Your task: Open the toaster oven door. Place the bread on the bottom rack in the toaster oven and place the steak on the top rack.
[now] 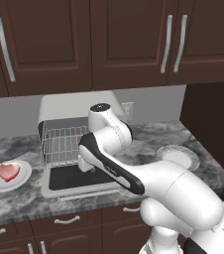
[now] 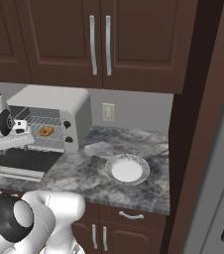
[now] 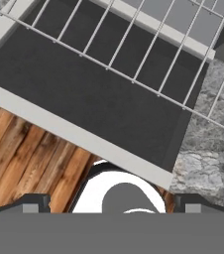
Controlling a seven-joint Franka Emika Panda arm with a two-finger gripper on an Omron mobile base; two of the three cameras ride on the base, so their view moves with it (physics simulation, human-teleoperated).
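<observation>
toaster oven door (image 1: 77,178) dropped flat, rack (image 1: 62,144) slid out over it. right base view catches bread (image 2: 46,131) on rack inside; left base view catches steak (image 1: 8,171) on plate (image 1: 21,181). gripper (image 3: 111,204) jaws spread wide, empty, above door.

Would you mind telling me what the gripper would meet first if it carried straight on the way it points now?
Most likely the dark glass window of the dropped-open grey-framed toaster oven door, which lies directly ahead of the open gripper in the hand view. A silver wire rack juts over its far part; the depth is uncertain.
</observation>
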